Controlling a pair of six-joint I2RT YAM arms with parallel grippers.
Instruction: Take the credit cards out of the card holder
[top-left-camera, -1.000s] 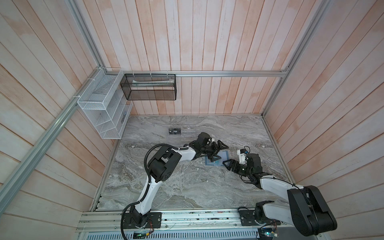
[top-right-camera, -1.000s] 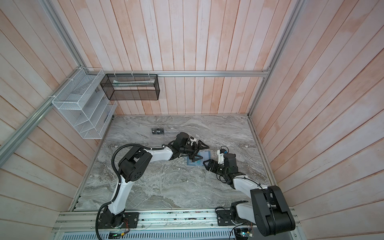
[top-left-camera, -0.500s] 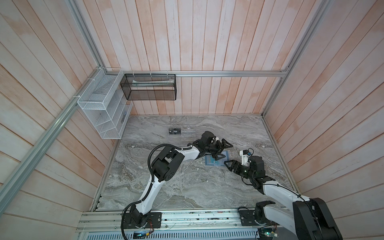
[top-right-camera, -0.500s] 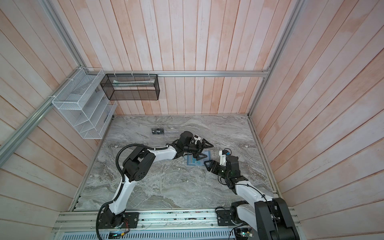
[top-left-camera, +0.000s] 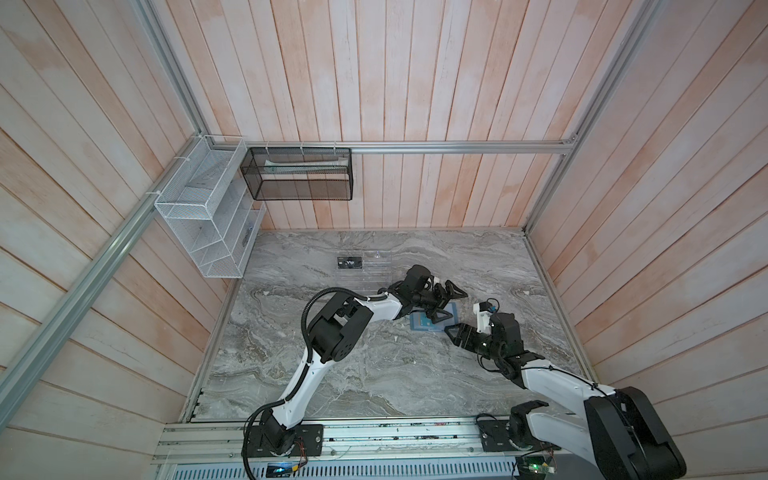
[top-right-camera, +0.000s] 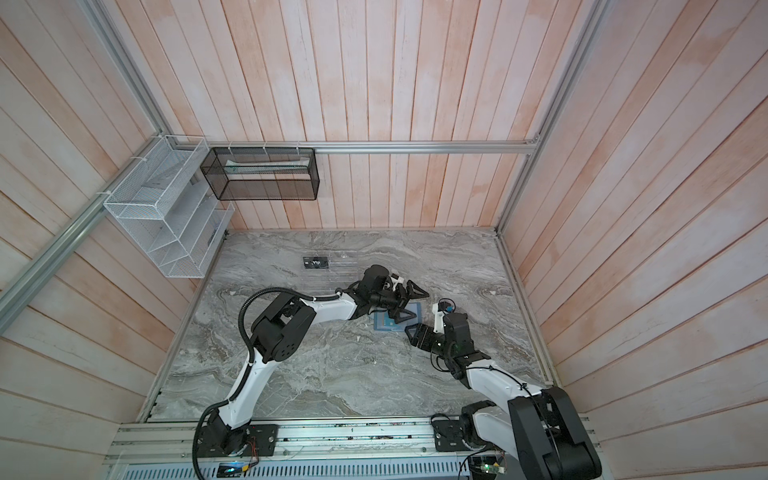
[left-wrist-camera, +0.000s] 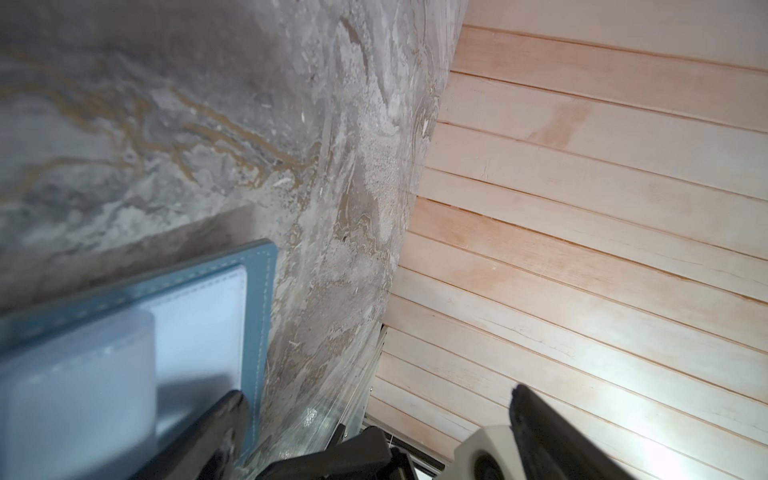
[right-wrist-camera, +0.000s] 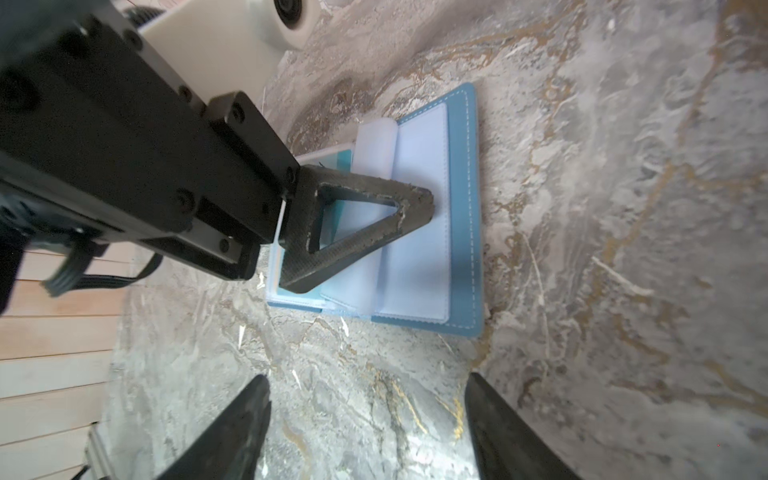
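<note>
The slate-blue card holder (right-wrist-camera: 465, 208) lies open on the marble table, seen in both top views (top-left-camera: 415, 323) (top-right-camera: 380, 322) and in the left wrist view (left-wrist-camera: 259, 311). Its clear sleeves fan up from the spine. A teal credit card (right-wrist-camera: 343, 160) shows inside a sleeve on one half. My left gripper (top-left-camera: 449, 305) (top-right-camera: 409, 305) (left-wrist-camera: 374, 395) is open, its lower finger (right-wrist-camera: 365, 220) resting on the sleeves and the other raised above them. My right gripper (right-wrist-camera: 368, 380) (top-left-camera: 453, 332) (top-right-camera: 411, 332) is open just off the holder's near edge, with only bare marble between its fingers.
A clear acrylic rack (top-left-camera: 374, 272) holding a black card (top-left-camera: 351, 262) stands behind the left arm. A white wire basket (top-left-camera: 203, 216) and a black mesh basket (top-left-camera: 299, 174) hang on the walls. Wooden walls close three sides; a metal rail (top-left-camera: 374, 440) runs along the front.
The right gripper's jaws have narrowed a little, and that arm has shifted beside the holder. The left gripper has stayed open over the holder, shifting slightly.
</note>
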